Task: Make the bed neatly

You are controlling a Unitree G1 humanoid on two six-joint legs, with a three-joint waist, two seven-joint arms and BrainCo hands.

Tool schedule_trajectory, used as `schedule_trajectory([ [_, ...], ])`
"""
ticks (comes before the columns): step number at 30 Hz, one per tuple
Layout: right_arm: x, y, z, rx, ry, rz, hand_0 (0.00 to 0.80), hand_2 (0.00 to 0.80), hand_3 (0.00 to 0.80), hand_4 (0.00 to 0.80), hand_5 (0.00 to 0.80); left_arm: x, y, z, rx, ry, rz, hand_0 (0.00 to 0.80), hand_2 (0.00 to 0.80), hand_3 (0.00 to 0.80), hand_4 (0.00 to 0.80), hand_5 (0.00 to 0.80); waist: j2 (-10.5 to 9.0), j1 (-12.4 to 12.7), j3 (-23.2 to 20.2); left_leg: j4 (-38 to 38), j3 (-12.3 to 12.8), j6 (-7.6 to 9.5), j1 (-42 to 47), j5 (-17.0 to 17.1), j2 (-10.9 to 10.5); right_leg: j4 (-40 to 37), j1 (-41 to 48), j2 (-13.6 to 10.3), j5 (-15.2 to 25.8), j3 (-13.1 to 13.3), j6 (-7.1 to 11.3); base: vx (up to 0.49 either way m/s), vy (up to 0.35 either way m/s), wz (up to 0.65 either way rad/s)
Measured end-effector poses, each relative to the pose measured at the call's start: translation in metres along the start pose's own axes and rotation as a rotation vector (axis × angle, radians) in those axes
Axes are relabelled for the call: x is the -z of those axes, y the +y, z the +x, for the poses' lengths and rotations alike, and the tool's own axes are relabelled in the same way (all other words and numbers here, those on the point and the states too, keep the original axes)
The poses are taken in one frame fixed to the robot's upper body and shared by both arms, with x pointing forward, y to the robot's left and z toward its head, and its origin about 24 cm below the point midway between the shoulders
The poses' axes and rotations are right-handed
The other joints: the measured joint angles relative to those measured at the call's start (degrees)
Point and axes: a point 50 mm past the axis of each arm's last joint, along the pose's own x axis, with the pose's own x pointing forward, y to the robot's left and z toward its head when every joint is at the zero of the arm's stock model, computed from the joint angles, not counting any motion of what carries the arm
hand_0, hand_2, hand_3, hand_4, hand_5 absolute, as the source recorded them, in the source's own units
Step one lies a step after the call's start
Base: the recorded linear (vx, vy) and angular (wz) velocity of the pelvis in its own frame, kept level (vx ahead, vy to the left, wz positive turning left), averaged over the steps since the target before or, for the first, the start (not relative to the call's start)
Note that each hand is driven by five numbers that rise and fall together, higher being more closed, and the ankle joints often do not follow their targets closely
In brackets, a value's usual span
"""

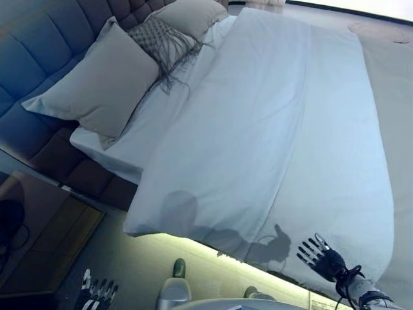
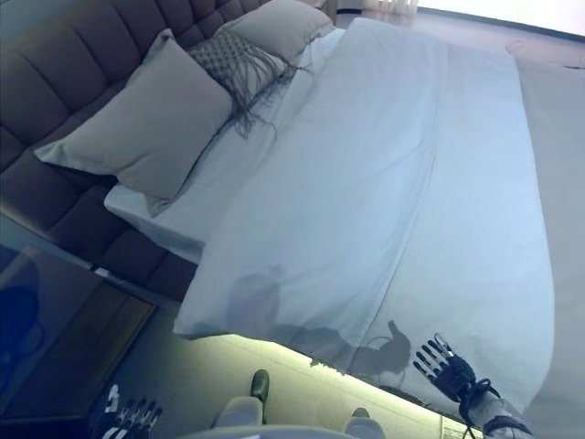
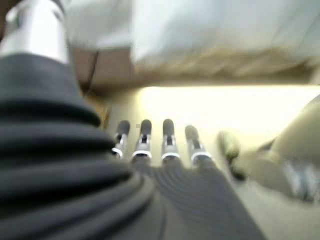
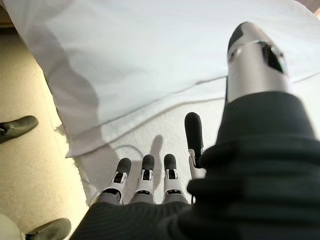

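Note:
A bed with a white duvet (image 1: 258, 129) spread flat over it fills the head views. Its near edge hangs over the bed's side. A large grey pillow (image 1: 103, 81) leans on the dark tufted headboard (image 1: 39, 58), with a patterned fringed cushion (image 1: 158, 39) and a second pillow (image 1: 193, 14) beyond it. My right hand (image 1: 321, 255) is open, fingers spread, just above the duvet's near edge, holding nothing; it also shows in the right wrist view (image 4: 145, 185). My left hand (image 1: 97, 292) hangs open low beside the bed, over the floor; its fingers (image 3: 155, 142) are straight.
A dark bedside table (image 1: 39, 232) stands by the bed's head end. A lit strip (image 1: 258, 265) glows under the bed's near side. Pale carpet (image 1: 387, 77) lies beyond the bed's far side.

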Motion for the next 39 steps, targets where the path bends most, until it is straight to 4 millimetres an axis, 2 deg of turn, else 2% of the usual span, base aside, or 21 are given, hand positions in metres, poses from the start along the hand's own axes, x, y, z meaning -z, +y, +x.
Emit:
schedule_trajectory([
  [3, 0.004, 0.002, 0.002, 0.004, 0.017, -0.008, 0.0, 0.0, 0.0, 0.0, 0.0, 0.009, -0.022, 0.009, 0.189, 0.06, 0.062, 0.0, 0.0, 0.0, 0.0, 0.0, 0.32, -0.04, 1.36, -0.5, 0.08, 0.12, -0.25, 0.08, 0.05, 0.11, -0.58, -0.21, 0.04, 0.03, 0.01, -0.042, 0.054, 0.0],
  [8, 0.001, 0.009, 0.006, -0.011, 0.019, -0.03, 0.0, 0.0, 0.0, 0.0, 0.0, 0.006, -0.058, 0.022, 0.418, 0.079, 0.173, 0.0, 0.0, 0.0, 0.0, 0.0, 0.67, -0.02, 4.7, -0.56, 0.83, 0.47, -1.32, 0.66, -0.31, 0.42, -2.11, -0.53, 0.64, 0.94, 0.2, -0.061, 0.055, -0.07],
  [11, -0.006, 0.022, 0.014, -0.04, 0.011, -0.052, 0.0, 0.0, 0.0, 0.0, 0.0, 0.002, -0.091, 0.035, 0.538, 0.072, 0.254, 0.0, 0.0, 0.0, 0.0, 0.0, 0.7, -0.05, 7.34, -0.13, 1.54, 0.71, -3.15, 0.9, -0.45, 0.75, -4.43, -0.71, 1.24, 1.91, 0.27, -0.093, 0.058, -0.15],
  [14, -0.016, 0.038, 0.021, -0.076, -0.01, -0.081, 0.0, 0.0, 0.0, 0.0, 0.0, -0.01, -0.13, 0.048, 0.652, 0.012, 0.292, 0.0, 0.0, 0.0, 0.0, 0.0, 0.34, -0.81, 10.35, 0.54, 1.97, 0.81, -4.93, 1.02, -0.39, 1.43, -7.18, -0.73, 1.64, 2.98, 0.16, -0.129, 0.095, -0.15],
  [20, -0.044, 0.081, 0.035, -0.15, -0.052, -0.163, 0.0, 0.0, 0.0, 0.0, 0.0, -0.035, -0.198, 0.06, 0.804, -0.108, 0.329, 0.0, 0.0, 0.0, 0.0, 0.0, 0.33, -1.88, 16.17, 2.48, 3.16, 1.18, -10.46, 1.31, -0.18, 3.71, -13.69, -0.75, 2.45, 4.91, -0.03, -0.104, 0.069, -0.15],
  [24, -0.061, 0.106, 0.039, -0.214, -0.091, -0.195, 0.0, 0.0, 0.0, 0.0, 0.0, -0.054, -0.232, 0.061, 0.855, -0.207, 0.337, 0.0, 0.0, 0.0, 0.0, 0.0, -0.44, -3.23, 18.55, 3.53, 3.78, 1.29, -13.32, 1.39, -0.1, 5.46, -17.51, -0.79, 2.49, 6.09, -0.1, -0.079, 0.066, -0.11],
  [25, -0.065, 0.109, 0.038, -0.222, -0.103, -0.195, 0.0, 0.0, 0.0, 0.0, 0.0, -0.059, -0.243, 0.061, 0.87, -0.235, 0.334, 0.0, 0.0, 0.0, 0.0, 0.0, -0.65, -3.23, 19.0, 3.76, 4.27, 1.29, -13.95, 1.39, -0.04, 6.01, -18.6, -0.79, 2.49, 6.55, -0.11, -0.071, 0.061, -0.15],
  [29, -0.071, 0.117, 0.039, -0.232, -0.103, -0.215, 0.0, 0.0, 0.0, 0.0, 0.0, -0.072, -0.264, 0.06, 0.88, -0.321, 0.302, 0.0, 0.0, 0.0, 0.0, 0.0, -1.17, -3.32, 19.48, 3.84, 4.73, 1.44, -15.34, 1.6, 0.01, 7.04, -20.82, -0.81, 2.55, 7.2, -0.19, -0.058, 0.054, -0.09],
  [33, -0.086, 0.124, 0.036, -0.232, -0.126, -0.245, 0.0, 0.0, 0.0, 0.0, 0.0, -0.086, -0.294, 0.057, 0.905, -0.407, 0.298, 0.0, 0.0, 0.0, 0.0, 0.0, -1.41, -3.6, 19.6, 5.39, 4.73, 1.5, -18.85, 1.64, 0.15, 8.9, -24.63, -0.8, 2.47, 7.71, -0.31, -0.035, 0.032, -0.03],
  [35, -0.091, 0.133, 0.036, -0.249, -0.136, -0.253, 0.0, 0.0, 0.0, 0.0, 0.0, -0.091, -0.302, 0.056, 0.892, -0.439, 0.295, 0.0, 0.0, 0.0, 0.0, 0.0, -1.75, -4.68, 19.75, 6.32, 4.64, 1.52, -20.64, 1.66, 0.22, 10.21, -26.51, -0.83, 2.33, 7.77, -0.45, 0.0, 0.0, 0.0],
  [39, -0.096, 0.141, 0.036, -0.276, -0.156, -0.249, 0.0, 0.0, 0.0, 0.0, 0.0, -0.101, -0.319, 0.052, 0.88, -0.505, 0.252, 0.0, 0.0, 0.0, 0.0, 0.0, -2.63, -5.08, 20.11, 8.53, 4.58, 1.52, -24.52, 1.65, 0.6, 12.81, -30.72, -0.77, 2.07, 8.06, -0.88, -0.007, 0.002, -0.02],
])
